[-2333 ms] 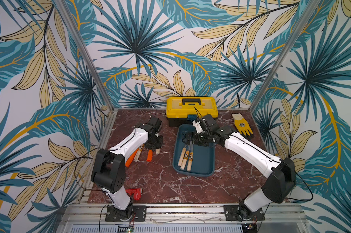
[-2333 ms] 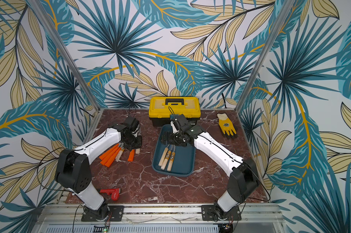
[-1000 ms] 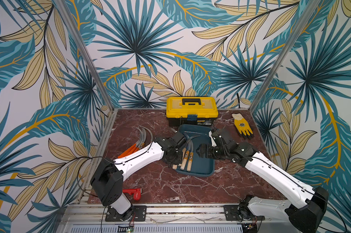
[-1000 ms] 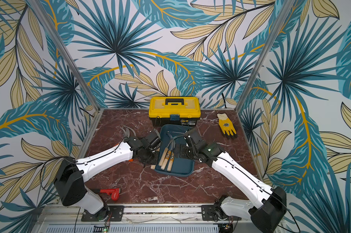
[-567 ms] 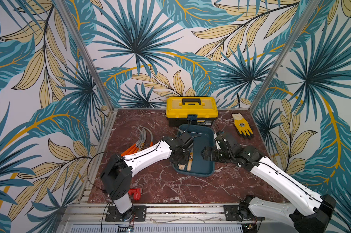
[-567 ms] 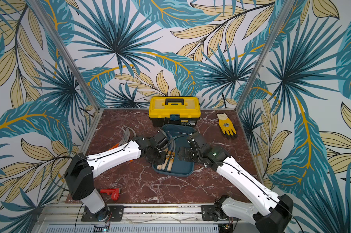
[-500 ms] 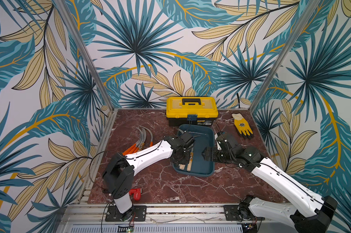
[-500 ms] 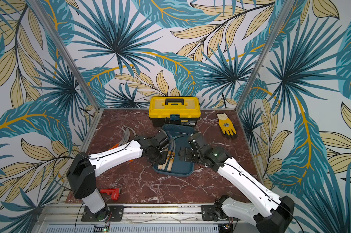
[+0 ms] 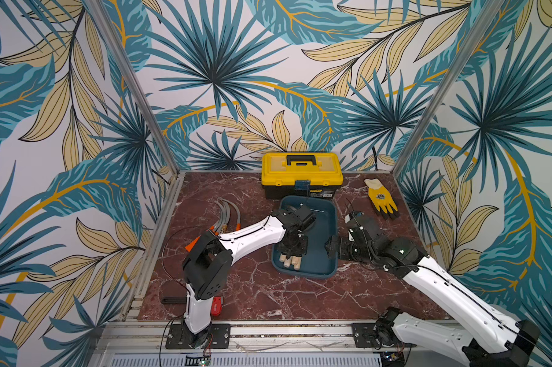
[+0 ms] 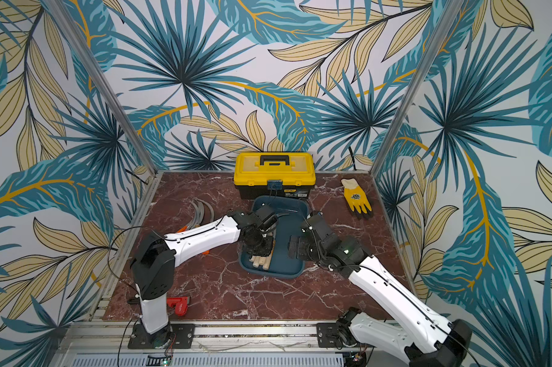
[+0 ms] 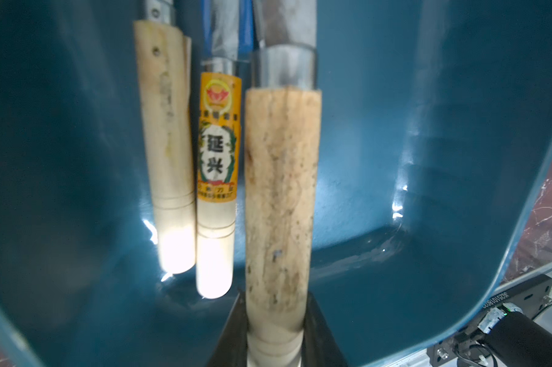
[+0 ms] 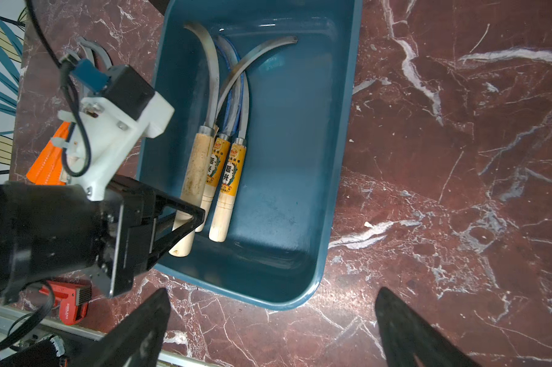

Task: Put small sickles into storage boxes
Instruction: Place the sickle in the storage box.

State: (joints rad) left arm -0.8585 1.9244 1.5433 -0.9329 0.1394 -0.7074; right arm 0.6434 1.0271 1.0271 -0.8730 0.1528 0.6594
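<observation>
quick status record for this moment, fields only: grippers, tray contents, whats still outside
left gripper: shut on plain-handled sickle, inside the tray
right gripper: open, empty, near tray's rim
tray contents: two labelled sickles and another plain-handled one lying side by side
outside tray: more sickles on the table, left arm's side

Orange label on pale wooden sickle handle, characters 延兴
</observation>
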